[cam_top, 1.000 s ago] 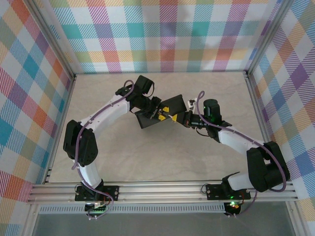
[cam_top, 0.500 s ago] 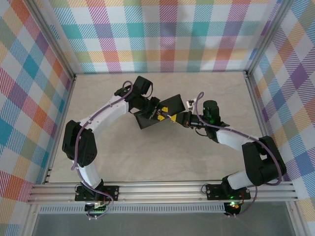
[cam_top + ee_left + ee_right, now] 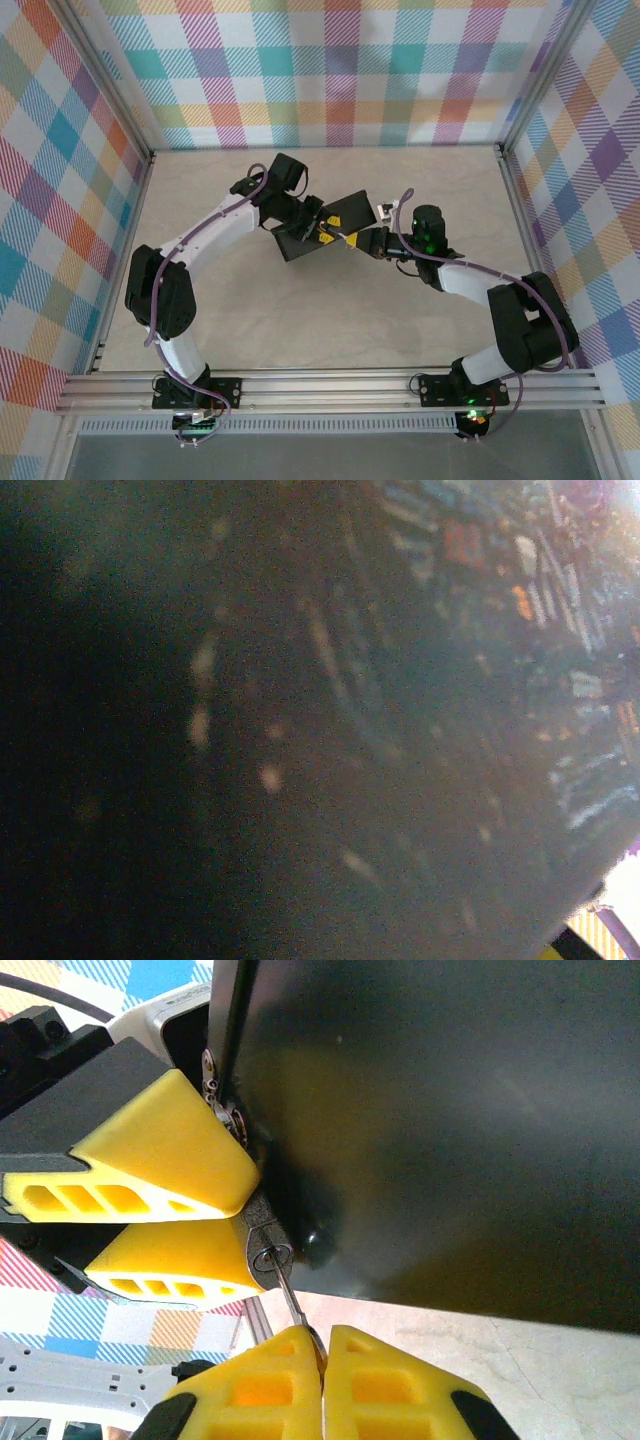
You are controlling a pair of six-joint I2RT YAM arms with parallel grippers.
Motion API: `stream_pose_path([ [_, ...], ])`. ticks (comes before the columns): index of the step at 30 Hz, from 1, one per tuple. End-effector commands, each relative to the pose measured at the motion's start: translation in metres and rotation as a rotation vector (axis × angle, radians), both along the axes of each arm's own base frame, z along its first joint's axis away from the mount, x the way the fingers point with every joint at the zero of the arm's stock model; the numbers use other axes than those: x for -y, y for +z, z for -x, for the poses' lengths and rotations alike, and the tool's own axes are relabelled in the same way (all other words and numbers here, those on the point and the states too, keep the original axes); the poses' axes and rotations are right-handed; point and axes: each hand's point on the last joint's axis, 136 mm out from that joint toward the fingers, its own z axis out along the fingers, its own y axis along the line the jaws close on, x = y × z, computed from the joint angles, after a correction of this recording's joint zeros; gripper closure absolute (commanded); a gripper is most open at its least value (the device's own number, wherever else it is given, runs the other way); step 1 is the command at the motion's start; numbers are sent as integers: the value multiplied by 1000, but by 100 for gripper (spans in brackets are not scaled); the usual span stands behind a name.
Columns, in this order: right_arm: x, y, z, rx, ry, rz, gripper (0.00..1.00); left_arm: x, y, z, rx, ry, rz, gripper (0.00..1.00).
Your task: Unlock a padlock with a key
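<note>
In the right wrist view the small dark padlock (image 3: 262, 1250) is clamped between the yellow fingers (image 3: 170, 1160) of my left gripper (image 3: 250, 1215), its keyhole facing the camera. A thin metal key (image 3: 290, 1300) has its blade in that keyhole, and its head is pinched in my right gripper (image 3: 323, 1360), which is shut on it. The padlock hangs at the edge of a dark tin box (image 3: 450, 1140). From above, the left gripper (image 3: 322, 232) and right gripper (image 3: 355, 241) meet tip to tip at the tin (image 3: 298, 246), in mid-table.
The tin's dark shiny surface (image 3: 350, 730) sits blurred, very close to the left wrist camera. Checked walls (image 3: 330, 70) and a metal frame (image 3: 330, 385) close in the beige table (image 3: 320, 320). Bare table lies in front of and behind the arms.
The right arm's elbow and shoulder link have swung leftward, while its gripper has stayed at the padlock with the key. The left arm has barely moved.
</note>
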Motion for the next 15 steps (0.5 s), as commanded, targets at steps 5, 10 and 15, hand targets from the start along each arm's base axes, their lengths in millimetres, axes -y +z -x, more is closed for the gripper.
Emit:
stream_pose_path([
  [5,-2,8,0,56,27,-27,92,8,47,6,127,-85,121,96],
  [10,-2,12,-1,60,42,-53,92,9,50,12,137,-118,139,96],
  [15,-5,21,2,102,77,-58,92,9,51,14,138,-128,147,96],
])
